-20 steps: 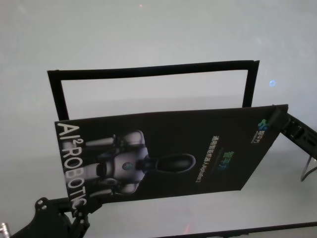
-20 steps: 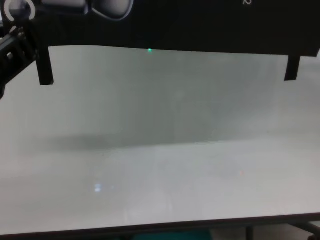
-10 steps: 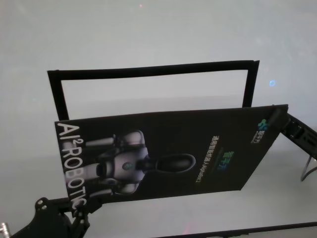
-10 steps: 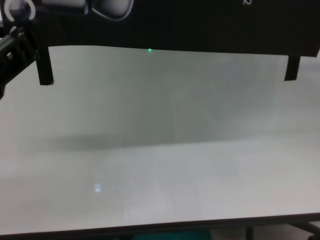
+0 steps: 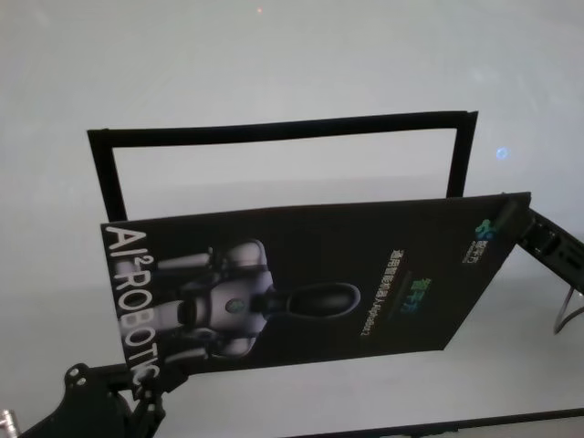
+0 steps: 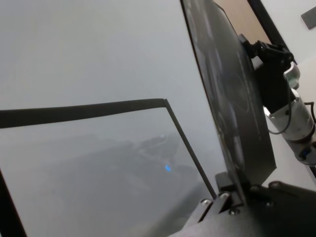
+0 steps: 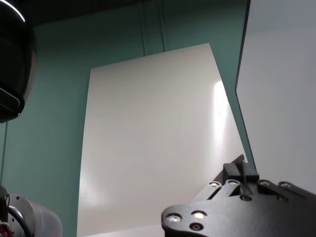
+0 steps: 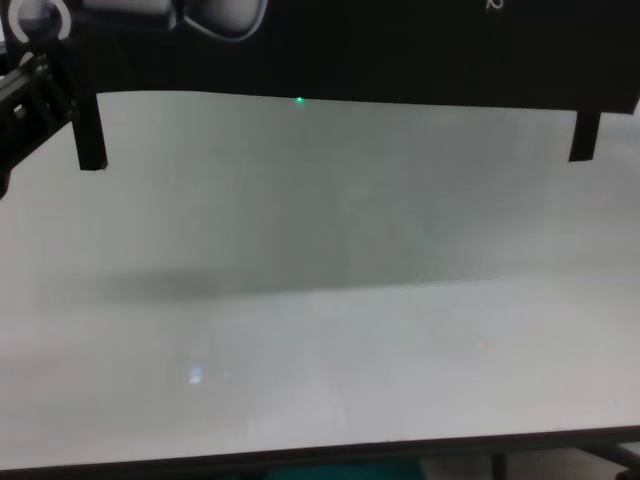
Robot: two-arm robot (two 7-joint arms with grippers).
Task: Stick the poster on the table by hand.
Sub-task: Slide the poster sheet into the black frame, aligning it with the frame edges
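Observation:
The poster [image 5: 310, 274], a black sheet with a grey-white robot picture and white letters, hangs tilted above the table [image 5: 274, 55]. My left gripper [image 5: 141, 397] is shut on its near left corner; in the left wrist view [image 6: 231, 200] it pinches the sheet, which shows edge-on [image 6: 232, 98]. My right gripper [image 5: 511, 214] is shut on the far right corner; it also shows in the right wrist view [image 7: 242, 173]. In the chest view the poster [image 8: 400, 50] spans the top, clear of the table [image 8: 320, 350], with parts of a black outline on the table showing below it.
A black rectangular outline [image 5: 274, 130] lies flat on the table behind and under the poster, and shows in the left wrist view [image 6: 84, 111]. The table's dark front edge [image 8: 320, 458] runs along the bottom of the chest view. My right gripper's cable [image 5: 570, 315] is at the right.

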